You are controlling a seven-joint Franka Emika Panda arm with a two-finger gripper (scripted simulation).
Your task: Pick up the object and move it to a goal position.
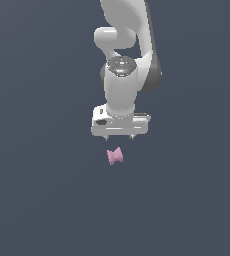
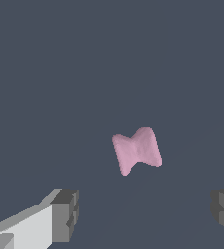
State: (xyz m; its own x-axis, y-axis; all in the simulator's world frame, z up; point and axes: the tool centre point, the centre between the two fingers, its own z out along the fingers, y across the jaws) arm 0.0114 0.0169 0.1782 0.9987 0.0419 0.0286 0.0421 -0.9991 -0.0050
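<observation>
Against plain dark grey ground, the pink object [image 1: 115,156] is seen lying free just below the wide-open, empty gripper [image 1: 119,137], which should be centred over the narrow waist before being lowered and closed.

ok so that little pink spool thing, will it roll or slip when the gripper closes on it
The spool looks solid and probably stiff, so it should not sag. Its flared ends and narrow waist suggest it could roll if nudged sideways. Those sloped faces might let it slip unless the open gripper closes on the waist; it seems small against the fingers, so likely light.
</observation>
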